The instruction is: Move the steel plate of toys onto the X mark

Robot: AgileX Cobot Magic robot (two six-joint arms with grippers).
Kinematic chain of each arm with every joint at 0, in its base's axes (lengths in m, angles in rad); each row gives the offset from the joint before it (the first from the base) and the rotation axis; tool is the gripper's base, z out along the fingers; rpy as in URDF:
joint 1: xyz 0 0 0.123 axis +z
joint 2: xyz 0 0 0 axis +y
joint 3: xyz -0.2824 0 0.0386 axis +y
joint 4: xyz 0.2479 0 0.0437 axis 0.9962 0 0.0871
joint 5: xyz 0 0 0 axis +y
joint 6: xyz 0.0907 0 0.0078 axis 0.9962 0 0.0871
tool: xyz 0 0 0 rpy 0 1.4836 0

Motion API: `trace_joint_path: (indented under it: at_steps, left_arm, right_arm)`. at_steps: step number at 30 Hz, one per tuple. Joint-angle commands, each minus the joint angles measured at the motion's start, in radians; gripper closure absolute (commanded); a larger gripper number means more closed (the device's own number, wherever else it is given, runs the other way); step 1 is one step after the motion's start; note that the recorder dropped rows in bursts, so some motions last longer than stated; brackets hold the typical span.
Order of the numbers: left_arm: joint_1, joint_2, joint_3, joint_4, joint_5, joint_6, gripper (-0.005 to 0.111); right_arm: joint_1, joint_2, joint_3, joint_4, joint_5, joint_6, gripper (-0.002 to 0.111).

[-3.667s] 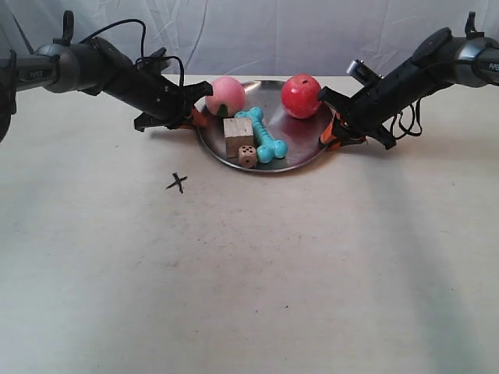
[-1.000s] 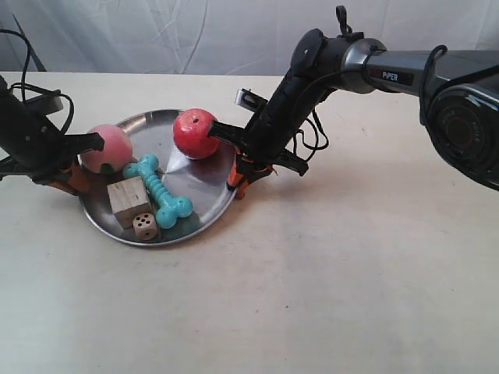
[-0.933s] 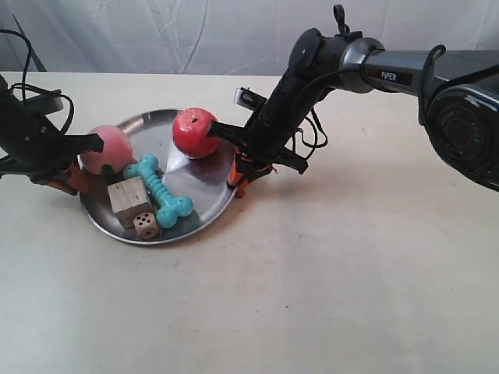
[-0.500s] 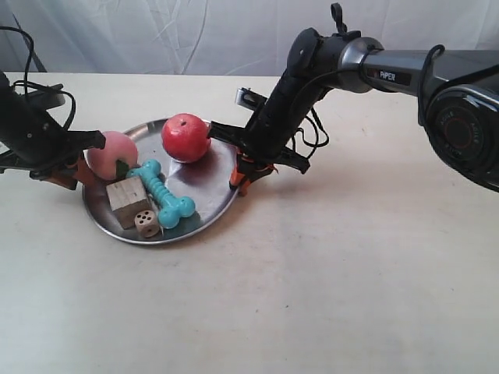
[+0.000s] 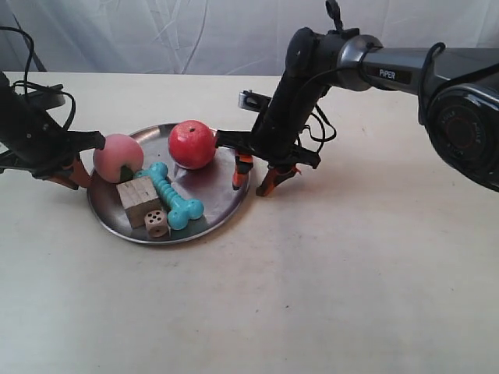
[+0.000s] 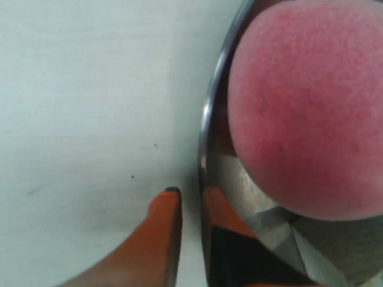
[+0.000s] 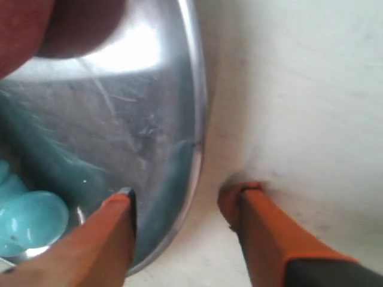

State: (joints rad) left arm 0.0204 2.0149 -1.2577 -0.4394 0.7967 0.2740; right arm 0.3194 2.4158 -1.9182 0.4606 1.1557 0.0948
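The steel plate [image 5: 220, 187] lies flat on the table with the red apple [image 5: 192, 144], pink peach [image 5: 117, 157], turquoise dog-bone [image 5: 173, 199], wooden cube [image 5: 138, 199] and die [image 5: 157, 224] in it. My right gripper [image 5: 249, 189] is half open, one finger over the plate's edge and one on the table outside [image 7: 179, 192]. My left gripper [image 5: 66, 181] straddles the opposite rim [image 6: 206, 131] beside the peach [image 6: 305, 113]. It stands narrowly open [image 6: 191, 192], with a sliver of table between the outer finger and the rim. The X mark is hidden.
A white cloth backdrop [image 5: 195, 31] hangs behind the table's far edge. The right arm's dark links and cable [image 5: 327, 86] reach over the table from the exterior view's right. Bare tabletop [image 5: 312, 296] spreads in front of the plate.
The plate came from the table's middle to the exterior view's left and settled flat. In the last half second the right gripper opened off the rim and the apple rolled a little.
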Motion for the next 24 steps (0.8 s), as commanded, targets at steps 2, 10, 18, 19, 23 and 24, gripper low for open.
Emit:
trace_joint_path:
  at_steps: [2,10,18,19,23,24]
  left_arm:
    - [-0.002,-0.031,-0.003,0.008,0.011,-0.004,0.093]
    - [-0.002,-0.084,-0.003,0.029,0.013,-0.002,0.093]
    - [-0.002,-0.131,-0.003,0.055,0.034,-0.005,0.099]
    - [-0.002,-0.141,-0.003,0.055,0.036,-0.005,0.104]
    - [-0.002,-0.179,-0.003,0.057,0.038,-0.005,0.107]
    - [-0.002,-0.189,-0.003,0.057,0.038,-0.005,0.107]
  right_arm:
    - [-0.006,-0.057,0.001,-0.101,0.015,0.014,0.057]
    - [-0.006,-0.104,0.001,-0.112,0.020,0.014,0.057]
    - [-0.006,-0.126,0.001,-0.165,0.065,0.011,0.059]
    - [-0.006,-0.128,0.001,-0.172,0.065,0.010,0.063]
    - [-0.006,-0.130,0.001,-0.183,0.065,-0.003,0.085]
    - [-0.006,-0.132,0.001,-0.183,0.065,-0.012,0.092]
